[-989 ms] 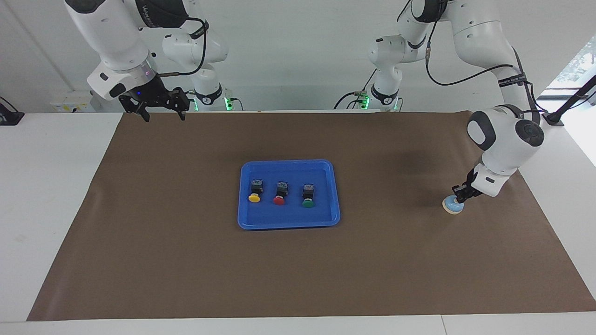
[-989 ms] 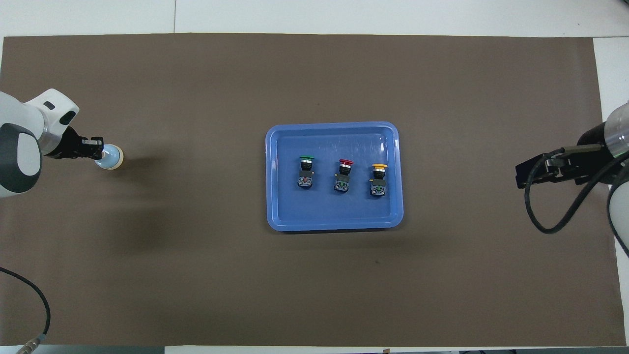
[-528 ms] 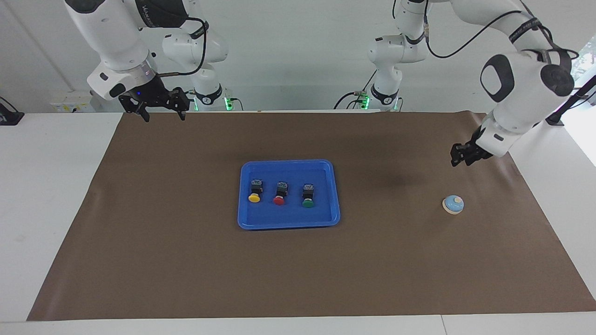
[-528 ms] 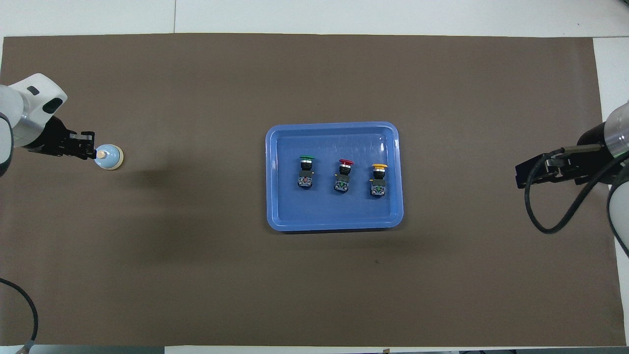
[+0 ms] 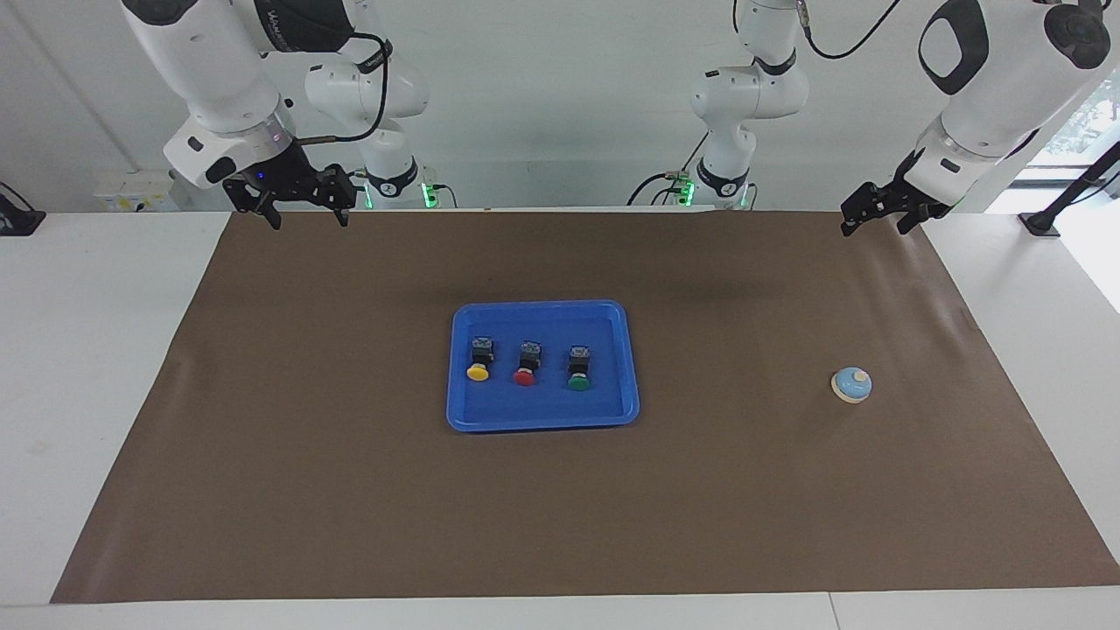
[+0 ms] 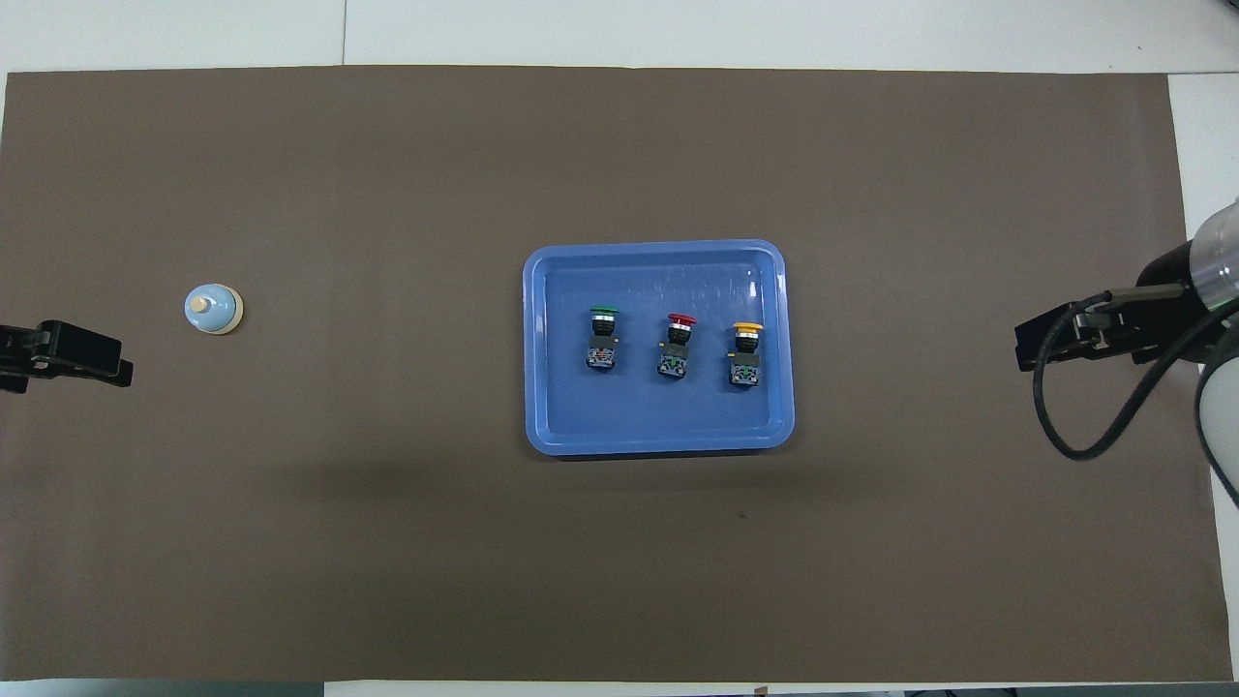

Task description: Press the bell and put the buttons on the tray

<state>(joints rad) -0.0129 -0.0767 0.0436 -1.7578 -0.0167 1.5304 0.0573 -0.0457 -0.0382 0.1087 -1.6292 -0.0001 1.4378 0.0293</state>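
The light-blue bell (image 5: 851, 384) (image 6: 212, 309) stands alone on the brown mat toward the left arm's end of the table. In the middle, the blue tray (image 5: 542, 423) (image 6: 658, 443) holds three buttons lying in a row: yellow (image 5: 478, 360) (image 6: 745, 353), red (image 5: 525, 363) (image 6: 678, 346) and green (image 5: 577, 367) (image 6: 602, 339). My left gripper (image 5: 876, 226) hangs open and empty, high over the mat at the left arm's end, well clear of the bell. Open and empty too, my right gripper (image 5: 310, 219) waits raised over the mat at the right arm's end.
A brown mat (image 5: 350, 490) covers most of the white table (image 5: 87, 350). A black cable (image 6: 1055, 426) loops from the right arm over the mat's edge. Nothing else lies on the mat.
The left gripper rose off the bell's knob, drew back toward the robots' end and went from shut to open. The bell, tray, buttons and right arm stayed put.
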